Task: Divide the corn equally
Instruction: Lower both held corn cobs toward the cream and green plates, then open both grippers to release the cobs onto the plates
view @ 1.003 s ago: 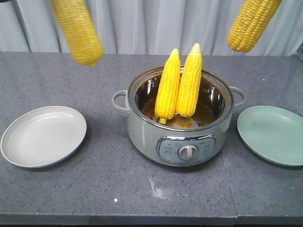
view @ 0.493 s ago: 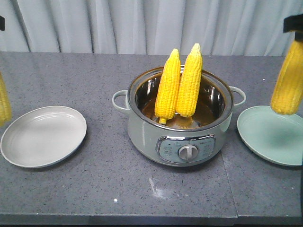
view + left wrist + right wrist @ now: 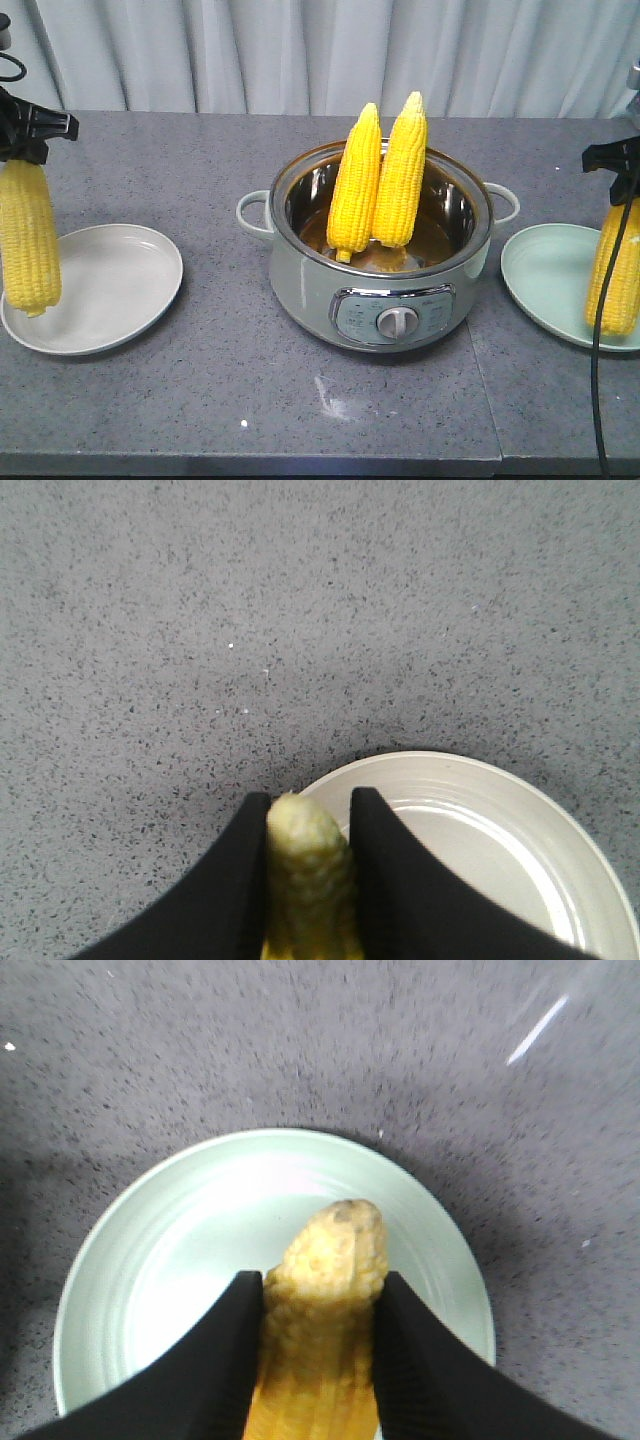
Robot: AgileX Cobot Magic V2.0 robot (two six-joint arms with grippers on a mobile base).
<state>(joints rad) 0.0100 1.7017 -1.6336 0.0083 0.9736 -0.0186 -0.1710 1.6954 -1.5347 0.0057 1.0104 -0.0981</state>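
Corn hangs end-down from both hands. The left hand (image 3: 311, 805) is clamped on a cob (image 3: 28, 235) at its upper end; the cob drops straight below the hand, its lower end over the rim of the grey plate (image 3: 110, 290) beneath. The right hand (image 3: 318, 1280) grips a second cob (image 3: 615, 270) the same way, and it hangs below that hand over the green plate (image 3: 545, 270). Whether either end touches its plate cannot be told. Between the hands, the pot (image 3: 300, 280) stands on the counter (image 3: 250, 400); in it a third cob (image 3: 355, 185) and a fourth cob (image 3: 402, 170) lean upright, touching each other.
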